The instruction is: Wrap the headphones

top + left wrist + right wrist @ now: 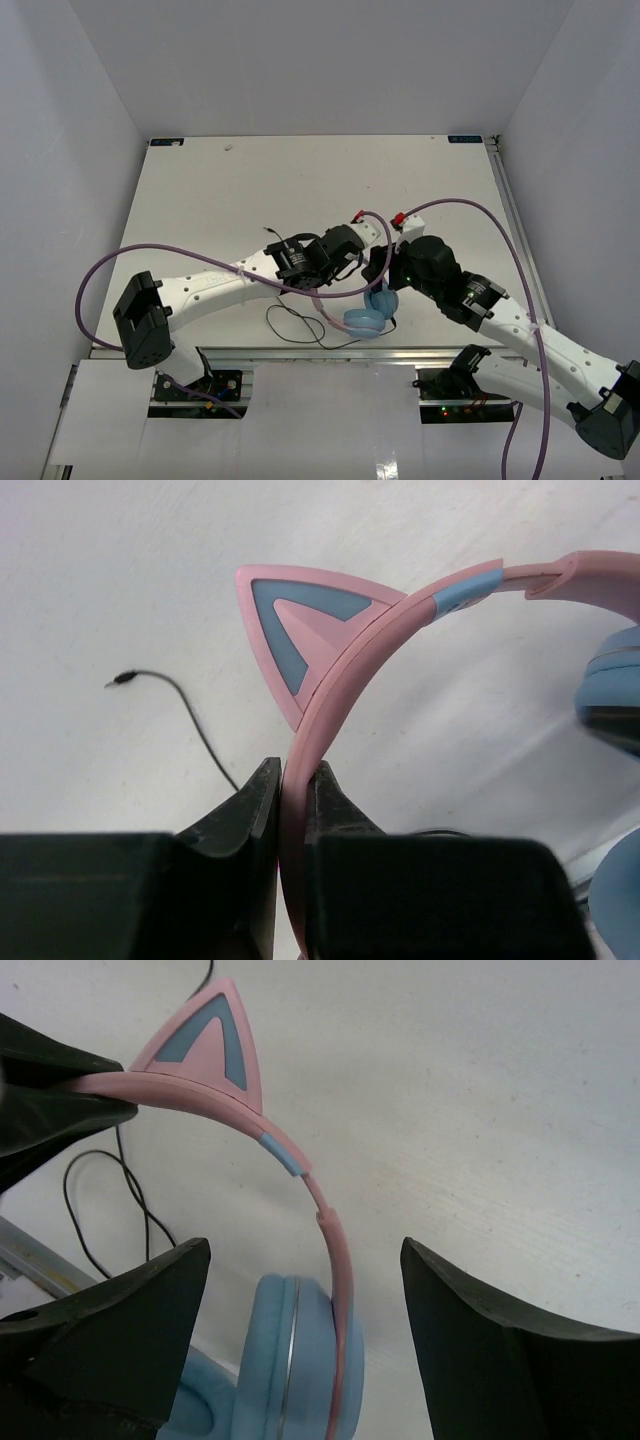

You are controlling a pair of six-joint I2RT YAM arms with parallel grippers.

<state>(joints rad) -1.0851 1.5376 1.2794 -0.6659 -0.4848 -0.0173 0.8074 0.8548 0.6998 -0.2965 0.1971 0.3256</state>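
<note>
The headphones (368,318) hang in the air near the table's front edge, light blue ear cups (290,1360) down and pink headband (380,630) up. A pink and blue cat ear (300,620) sticks up from the band. My left gripper (293,772) is shut on the headband just below that ear. My right gripper (305,1260) is open, its fingers apart on either side of the band above an ear cup, touching nothing. The thin black cord (190,715) lies loose on the table, looping left of the cups (295,325).
Thick purple arm cables (110,265) arch over the left arm and the right arm (500,215). A metal rail (300,355) runs along the table's front edge just below the headphones. The white table (250,190) is boxed in by walls on three sides.
</note>
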